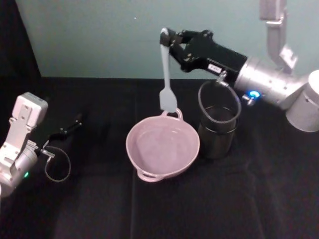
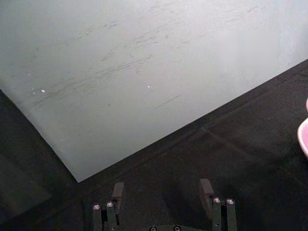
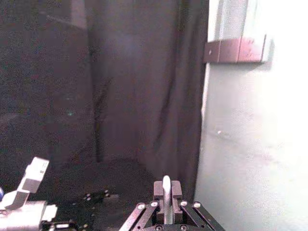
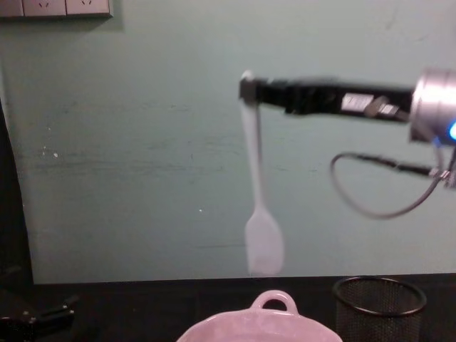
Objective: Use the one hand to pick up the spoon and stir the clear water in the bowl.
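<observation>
A pale green wall [image 4: 142, 142] stands behind a table [image 1: 199, 209] draped in black cloth. The right gripper [image 1: 170, 41] reaches in from the right, high above the table, its jaws clenched on the top end of the spoon [image 1: 167, 74]. The spoon hangs straight down from that grip, blade lowest, and in the chest view the blade [image 4: 263, 246] is clear above the bowl [image 1: 162, 147] near its far loop handle [image 4: 273, 299], not touching it. The bowl sits mid-table; the water in it cannot be made out beyond a faint sheen on the pink. Just beside the bowl, on its right, stands a black mesh cup [image 1: 217, 127]. The left gripper [image 1: 70, 125] hovers low over the table at the left, well apart from the bowl; in the left wrist view its fingers [image 2: 208, 192] stand spread with nothing between them.
</observation>
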Controlling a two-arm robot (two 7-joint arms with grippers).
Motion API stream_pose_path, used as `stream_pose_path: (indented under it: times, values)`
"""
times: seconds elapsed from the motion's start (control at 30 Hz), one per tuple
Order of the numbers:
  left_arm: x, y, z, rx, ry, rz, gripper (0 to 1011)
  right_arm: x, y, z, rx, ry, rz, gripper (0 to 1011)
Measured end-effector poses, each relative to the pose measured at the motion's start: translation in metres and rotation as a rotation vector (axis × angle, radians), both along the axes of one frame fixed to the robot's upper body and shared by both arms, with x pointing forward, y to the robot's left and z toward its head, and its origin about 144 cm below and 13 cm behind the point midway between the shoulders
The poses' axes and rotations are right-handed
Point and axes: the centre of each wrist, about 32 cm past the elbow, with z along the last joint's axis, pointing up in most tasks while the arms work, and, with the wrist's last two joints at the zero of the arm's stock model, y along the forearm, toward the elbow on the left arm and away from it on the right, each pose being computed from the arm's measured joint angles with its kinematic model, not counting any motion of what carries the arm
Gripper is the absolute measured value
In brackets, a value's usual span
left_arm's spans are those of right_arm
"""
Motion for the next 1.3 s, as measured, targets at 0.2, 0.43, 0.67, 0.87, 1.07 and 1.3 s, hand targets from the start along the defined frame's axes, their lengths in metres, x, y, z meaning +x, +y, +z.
stream_pose_path:
  times: [0.2, 0.43, 0.67, 0.87, 1.07, 1.3]
  values:
    - [0.000, 0.000, 0.000, 0.000, 0.000, 0.000, 1011, -0.014, -0.019, 0.022, -0.017, -0.045, -0.053, 100]
    - [0.000, 0.000, 0.000, 0.000, 0.000, 0.000, 1011, -0.027, -0.039, 0.030, -0.021, -0.060, -0.115, 100]
    - [0.000, 0.000, 0.000, 0.000, 0.000, 0.000, 1011, -0.036, -0.054, 0.020, -0.035, -0.020, -0.185, 100]
    - [0.000, 0.000, 0.000, 0.000, 0.000, 0.000, 1011, -0.038, -0.061, 0.000, -0.046, 0.041, -0.230, 99]
    - [0.000, 0.000, 0.000, 0.000, 0.000, 0.000, 1011, -0.035, -0.069, -0.033, 0.032, 0.109, -0.259, 100]
    - [0.000, 0.000, 0.000, 0.000, 0.000, 0.000, 1011, -0.035, -0.078, -0.071, 0.181, 0.204, -0.292, 100]
